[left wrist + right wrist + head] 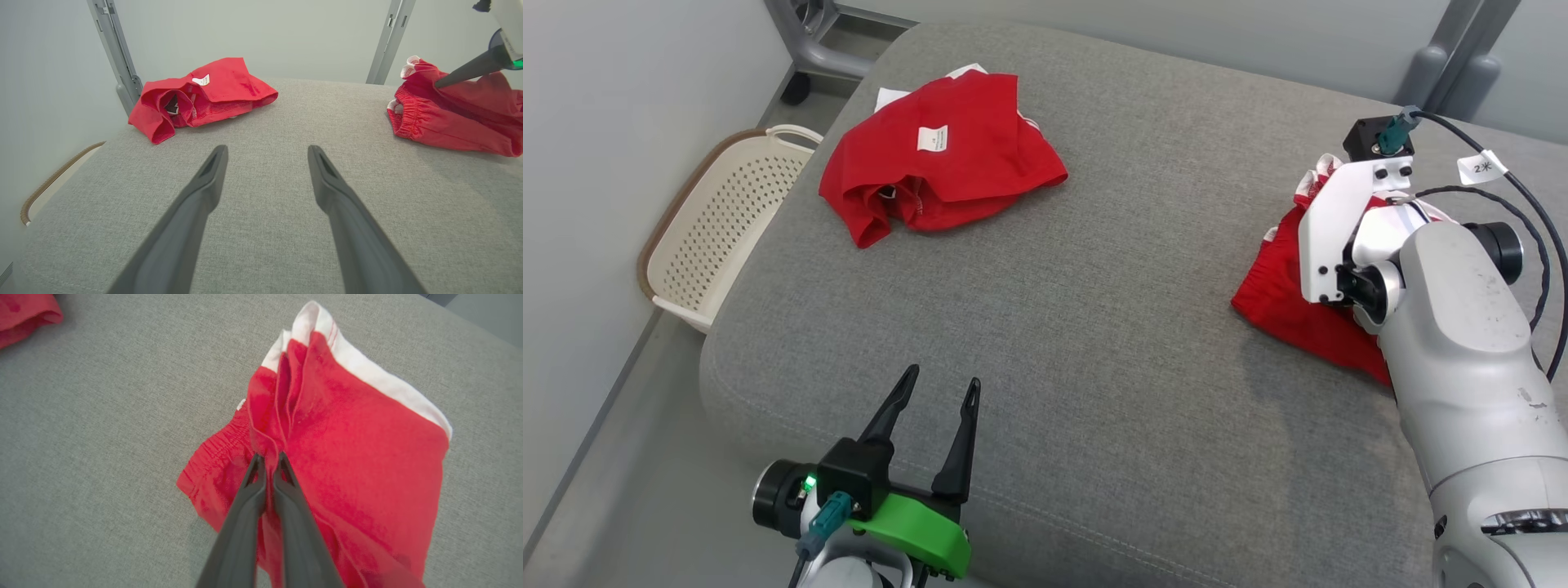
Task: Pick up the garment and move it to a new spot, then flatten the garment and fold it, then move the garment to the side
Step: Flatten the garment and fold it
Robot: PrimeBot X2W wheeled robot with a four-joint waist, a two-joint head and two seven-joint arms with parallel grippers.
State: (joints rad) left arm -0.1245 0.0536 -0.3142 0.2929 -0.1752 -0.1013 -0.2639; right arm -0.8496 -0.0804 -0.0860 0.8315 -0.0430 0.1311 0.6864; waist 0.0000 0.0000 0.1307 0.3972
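Note:
A red garment [1282, 302] with white trim lies crumpled at the right side of the grey cushion [1094, 343]. My right gripper [268, 457] is shut on a raised fold of this garment [359, 457] near its gathered waistband, pinching the cloth between the fingertips. In the head view the right wrist [1347, 237] covers the fingers. From the left wrist view the same garment [449, 118] lies at the right with a dark finger [466, 73] pressed into it. My left gripper [943, 380] stands open over the cushion's front edge, nothing between its fingers [204, 192].
A second red garment [939, 163] with a white label lies bunched at the cushion's far left. A cream perforated basket [719, 220] stands on the floor to the left. Grey metal posts [116, 61] rise behind the cushion. Black cables [1535, 212] loop by the right arm.

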